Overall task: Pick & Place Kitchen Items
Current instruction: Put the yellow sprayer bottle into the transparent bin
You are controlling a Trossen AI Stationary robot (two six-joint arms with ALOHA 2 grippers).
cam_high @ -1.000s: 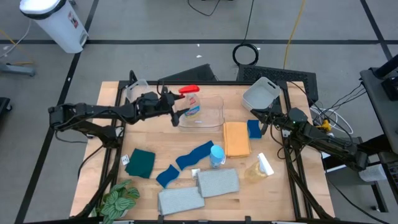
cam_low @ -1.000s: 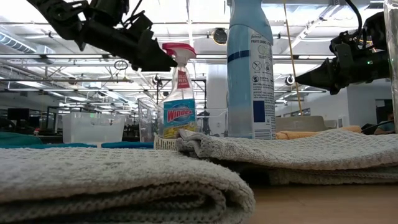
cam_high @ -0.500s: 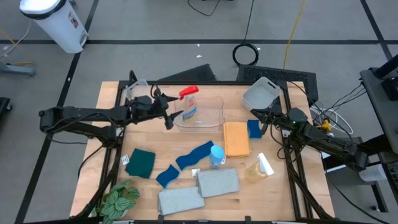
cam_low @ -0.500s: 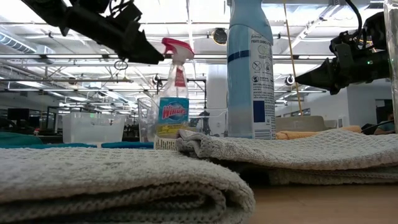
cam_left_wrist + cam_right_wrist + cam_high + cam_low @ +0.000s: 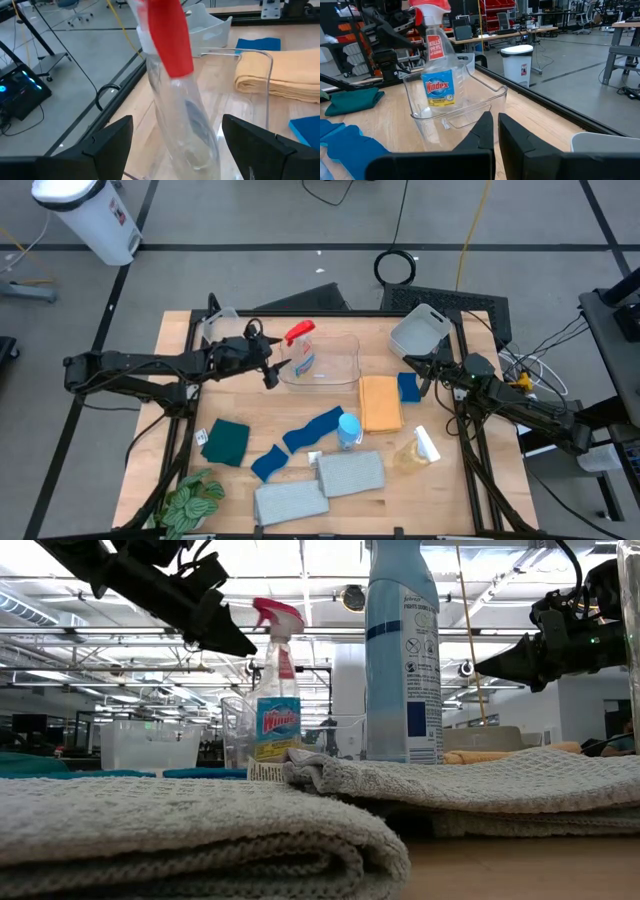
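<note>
Standing in clear tub (image 5: 340, 370): red-trigger bottle (image 5: 303, 352).

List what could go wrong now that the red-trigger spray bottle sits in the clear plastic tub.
1. The red-trigger spray bottle stands upright in the clear plastic tub; it may topple if knocked.
2. The open left gripper is right beside the bottle and might knock it when it moves.
3. The shut right gripper waits near the orange folded cloth, too far to help.
</note>
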